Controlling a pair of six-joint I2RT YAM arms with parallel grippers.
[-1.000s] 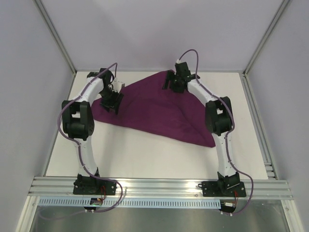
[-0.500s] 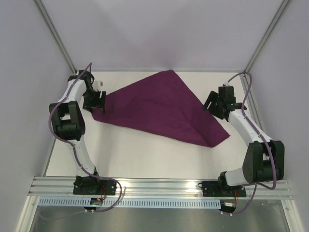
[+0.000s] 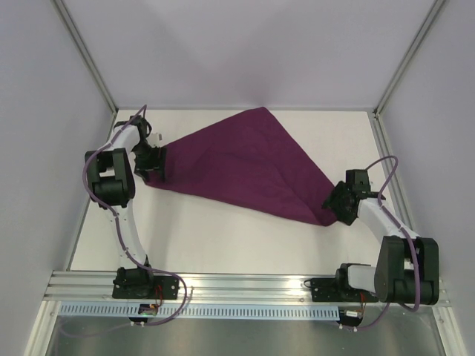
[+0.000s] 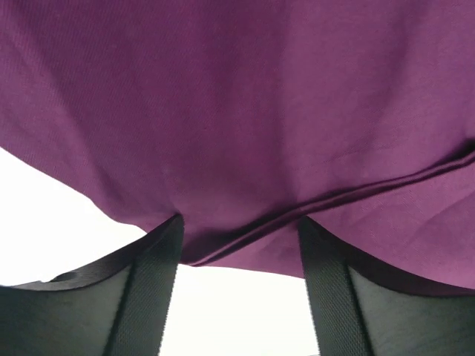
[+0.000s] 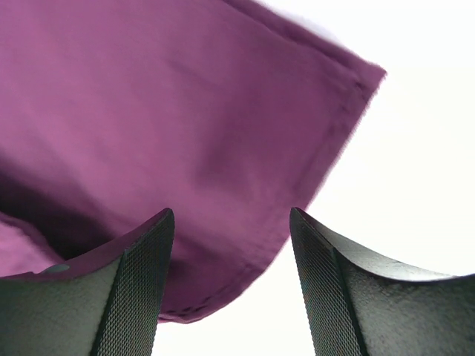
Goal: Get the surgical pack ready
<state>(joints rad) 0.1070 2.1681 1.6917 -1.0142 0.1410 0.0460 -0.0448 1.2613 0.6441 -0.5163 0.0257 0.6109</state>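
Note:
The surgical pack shows only as a deep-purple fabric sheet [image 3: 245,163], folded into a rough triangle and lying flat on the white table [image 3: 223,245]. My left gripper [image 3: 152,174] is at the sheet's left corner, open. In the left wrist view the layered hem of the sheet [image 4: 237,111] lies just past the left gripper [image 4: 239,222], between its fingertips. My right gripper [image 3: 334,206] is at the sheet's near right corner, open. In the right wrist view that corner of the sheet [image 5: 163,111] reaches between the fingers of the right gripper [image 5: 231,215]. Whatever lies under the fabric is hidden.
White walls close in the table on the left, back and right, with metal posts [image 3: 89,59] at the back corners. An aluminium rail [image 3: 245,285] carrying both arm bases runs along the near edge. Bare table lies in front of the sheet.
The right arm swung from the sheet's far tip round to its near right corner and came down. The left gripper moved slightly left and down at the left corner. The sheet lies as before.

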